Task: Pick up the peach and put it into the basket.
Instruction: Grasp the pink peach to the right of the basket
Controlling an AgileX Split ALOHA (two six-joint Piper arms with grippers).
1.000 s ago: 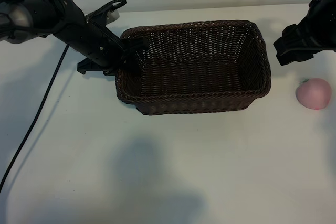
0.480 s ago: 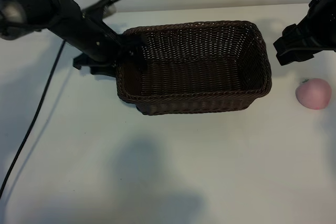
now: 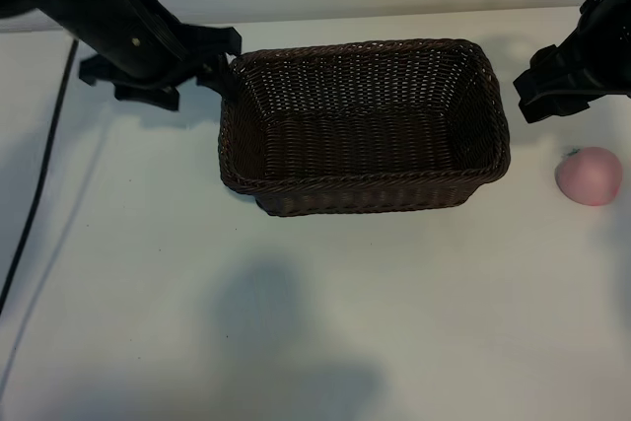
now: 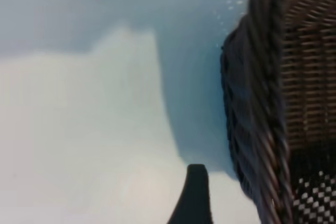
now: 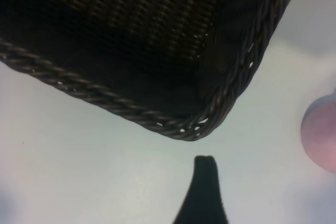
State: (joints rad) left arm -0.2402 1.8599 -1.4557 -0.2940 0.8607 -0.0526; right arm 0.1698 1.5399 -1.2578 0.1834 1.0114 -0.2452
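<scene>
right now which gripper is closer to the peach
Right. The right gripper hangs just above and beside the peach, off the basket's right end. The left gripper is beyond the basket's opposite end, far from the fruit.

In the right wrist view the small round pale-pink peach is cut off at the 3 o'clock edge, and the large dark-brown woven wicker basket runs out at 12 o'clock. In the left wrist view only one blurred black fingertip shows at 6 o'clock.
</scene>
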